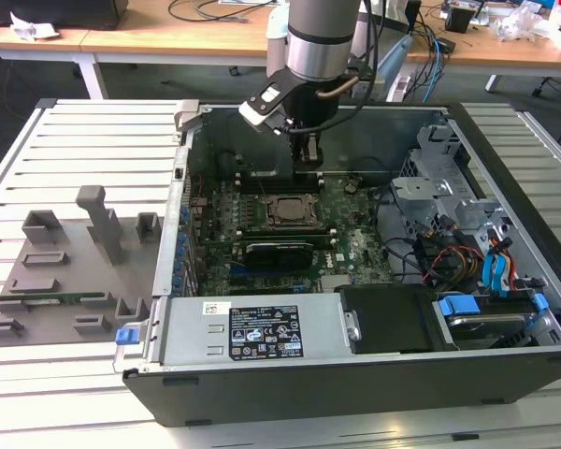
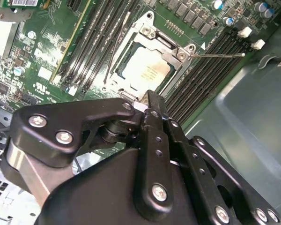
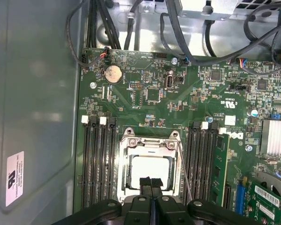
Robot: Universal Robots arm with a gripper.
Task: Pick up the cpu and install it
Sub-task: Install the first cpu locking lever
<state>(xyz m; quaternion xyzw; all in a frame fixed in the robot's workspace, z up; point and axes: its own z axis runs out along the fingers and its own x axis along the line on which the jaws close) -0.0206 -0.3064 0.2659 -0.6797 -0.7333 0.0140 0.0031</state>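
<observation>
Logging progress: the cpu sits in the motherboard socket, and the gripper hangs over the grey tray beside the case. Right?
Not quite. The cpu does sit in the socket, but the exterior view shows the gripper hanging over that socket inside the case, not over the grey tray.
</observation>
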